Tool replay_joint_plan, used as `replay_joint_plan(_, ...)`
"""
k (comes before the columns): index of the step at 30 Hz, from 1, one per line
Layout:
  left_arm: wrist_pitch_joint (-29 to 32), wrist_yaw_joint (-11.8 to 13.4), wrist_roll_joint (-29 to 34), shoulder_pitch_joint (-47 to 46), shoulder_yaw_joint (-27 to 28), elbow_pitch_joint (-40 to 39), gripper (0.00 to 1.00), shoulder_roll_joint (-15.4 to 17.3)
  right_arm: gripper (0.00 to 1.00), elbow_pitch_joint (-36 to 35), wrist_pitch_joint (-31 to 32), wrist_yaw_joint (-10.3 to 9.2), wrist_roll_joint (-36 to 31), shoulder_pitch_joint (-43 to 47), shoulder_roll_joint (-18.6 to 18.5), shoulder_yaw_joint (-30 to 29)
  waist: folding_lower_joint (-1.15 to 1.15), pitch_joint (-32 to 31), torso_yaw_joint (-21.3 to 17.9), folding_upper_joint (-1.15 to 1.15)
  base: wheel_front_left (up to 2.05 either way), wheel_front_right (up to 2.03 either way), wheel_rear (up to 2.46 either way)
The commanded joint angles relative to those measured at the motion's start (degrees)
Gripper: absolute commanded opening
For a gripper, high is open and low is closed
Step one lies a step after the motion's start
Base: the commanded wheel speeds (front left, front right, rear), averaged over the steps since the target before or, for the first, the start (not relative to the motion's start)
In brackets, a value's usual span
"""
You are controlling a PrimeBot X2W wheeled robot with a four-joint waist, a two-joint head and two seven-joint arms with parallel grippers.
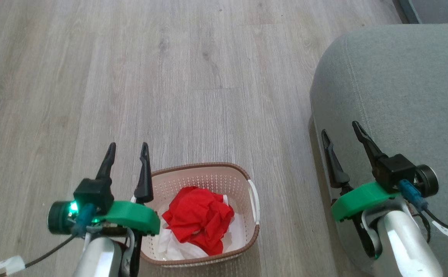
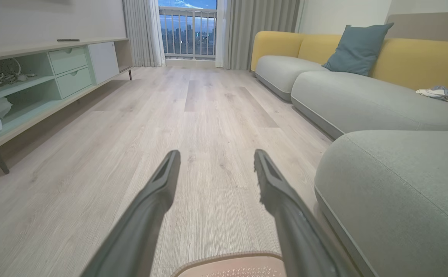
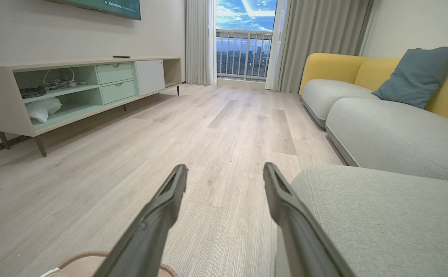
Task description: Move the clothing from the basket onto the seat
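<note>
The cream basket (image 1: pixel 208 177) with a brown rim stands on the wood floor at the bottom centre of the head view. Inside it lies the clothing: a crumpled red piece (image 1: pixel 199 219) on top of a white piece (image 1: pixel 177 246). The grey-green seat (image 1: pixel 400 84) fills the right side. My left gripper (image 1: pixel 128 146) hovers open over the basket's left rim, holding nothing. My right gripper (image 1: pixel 341 129) is open and empty above the seat's left edge. The basket's rim (image 2: pixel 231 257) peeks in at the bottom of the left wrist view, and again at the bottom left (image 3: pixel 81 257) of the right wrist view.
A long low TV cabinet (image 3: pixel 74 88) lines the left wall. A sofa with yellow backs (image 2: pixel 412 57) and a blue cushion (image 2: pixel 356 48) runs along the right, with a cloth (image 2: pixel 441 94) lying on it. Open wood floor (image 1: pixel 170 77) stretches ahead to a balcony door (image 3: pixel 243 42).
</note>
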Motion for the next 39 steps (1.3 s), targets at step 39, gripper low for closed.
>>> replay_joint_plan(39,-0.7,-6.5,13.1,-34.3,-8.2,45.8,1.00,4.0,1.00,-18.5,-0.5,0.00,-7.4,-11.6,0.1,5.0,0.00,44.8,-9.4,0.00,0.00,0.00,0.00)
